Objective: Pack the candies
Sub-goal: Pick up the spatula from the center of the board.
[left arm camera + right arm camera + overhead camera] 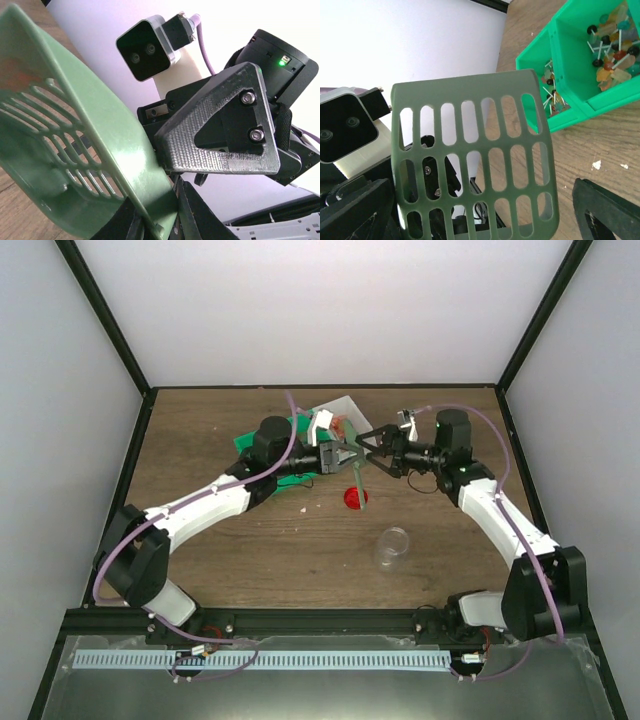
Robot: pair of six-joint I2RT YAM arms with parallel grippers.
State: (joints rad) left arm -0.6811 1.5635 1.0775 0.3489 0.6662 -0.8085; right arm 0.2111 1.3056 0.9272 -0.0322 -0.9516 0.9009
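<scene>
**Q:** How are the arms posed?
**A:** The left arm (215, 505) reaches over the mid-tabletop (300, 550), its jaws clamping the scoop (470, 90). The right arm (495, 505) faces it, jaws wide.
**Q:** And the candies (612, 45)?
**A:** They are in the green bin (540, 65).

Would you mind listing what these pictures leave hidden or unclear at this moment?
Bin: top view, mostly covered by the left arm.
Candies: right wrist view, partly cut off by the frame edge.
Scoop: left wrist view, blurred, so any load inside is unclear.

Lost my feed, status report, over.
Left gripper shut on green slotted plastic scoop. Right gripper open, facing it. Small mixed-colour unwrapped candies in green plastic bin.
</scene>
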